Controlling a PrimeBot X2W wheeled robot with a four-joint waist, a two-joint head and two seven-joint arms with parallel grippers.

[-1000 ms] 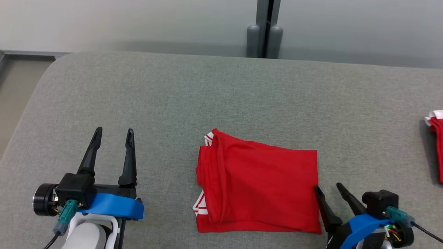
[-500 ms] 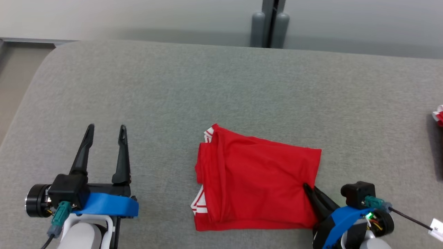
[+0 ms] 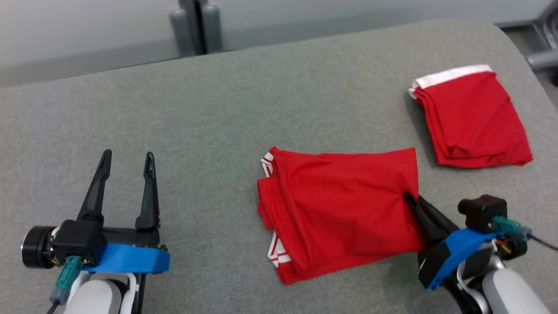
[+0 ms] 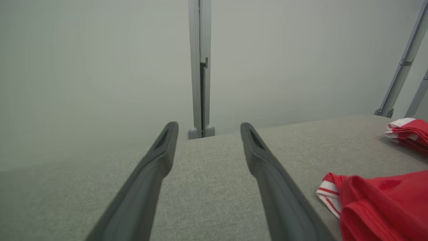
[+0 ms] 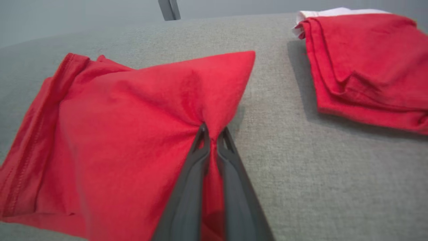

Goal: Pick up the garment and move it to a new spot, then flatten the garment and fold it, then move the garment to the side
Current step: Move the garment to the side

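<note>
In the head view the folded red garment (image 3: 344,213) lies near the middle of the grey tabletop (image 3: 218,109), its white-striped trim showing at its left edge. The right pincer (image 3: 412,198) comes in from the near right with its two dark fingers drawn together on the garment's right edge, and the cloth puckers toward the tips. The left pincer (image 3: 127,155) sits at the near left, well apart from the garment, fingers spread and holding nothing. A second folded garment (image 3: 473,117), red with a white band, lies at the far right, apart from the first. A grey post (image 3: 195,24) stands beyond the far edge. In the left wrist view the left pincer (image 4: 209,129) is wide above bare tabletop (image 4: 207,187). The garment (image 4: 384,204) lies off to its right, clear of the fingers, and the second folded garment (image 4: 408,130) is farther away on that side. In the right wrist view the right pincer (image 5: 212,129) is closed narrow on a pinch of the garment (image 5: 117,134). The fabric gathers into creases at the tips and spreads out to the left, one corner rising to a point beyond them. The second folded garment (image 5: 364,57) rests at the far right, separated by bare tabletop (image 5: 284,134).
</note>
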